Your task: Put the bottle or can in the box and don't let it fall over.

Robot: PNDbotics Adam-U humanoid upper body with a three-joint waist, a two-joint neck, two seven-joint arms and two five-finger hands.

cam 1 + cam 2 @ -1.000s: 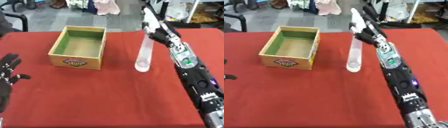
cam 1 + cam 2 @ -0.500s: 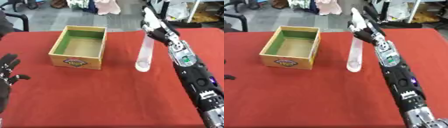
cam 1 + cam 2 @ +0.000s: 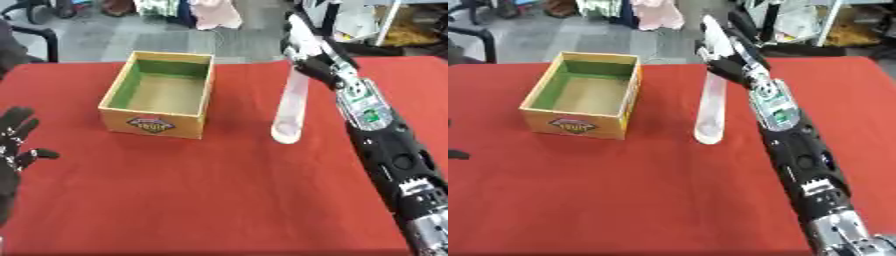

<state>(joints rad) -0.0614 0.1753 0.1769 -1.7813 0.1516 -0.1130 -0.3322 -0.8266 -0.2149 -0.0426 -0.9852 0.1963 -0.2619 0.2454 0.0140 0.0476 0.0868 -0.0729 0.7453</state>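
Fingers [image 3: 302, 42] of right hand [image 3: 313, 57] at upright bottle [image 3: 290, 107] top.

A red worktop [image 3: 201, 200] fills the view. Beyond it, at twelve o'clock, pale pink clothing [image 3: 214, 12] hangs above grey floor [image 3: 114, 35].

Table [image 3: 201, 200] covered in red cloth, fills most of the view, far edge at 12 o'clock. Open wooden box [image 3: 161, 95] sits on it at about 10 o'clock from center, green inner walls, diamond-shaped label on the near side, nothing visible inside. Tall clear bottle [image 3: 290, 111] stands on the cloth at about 1 o'clock from center, just right of the box, not touching it, base on the cloth.
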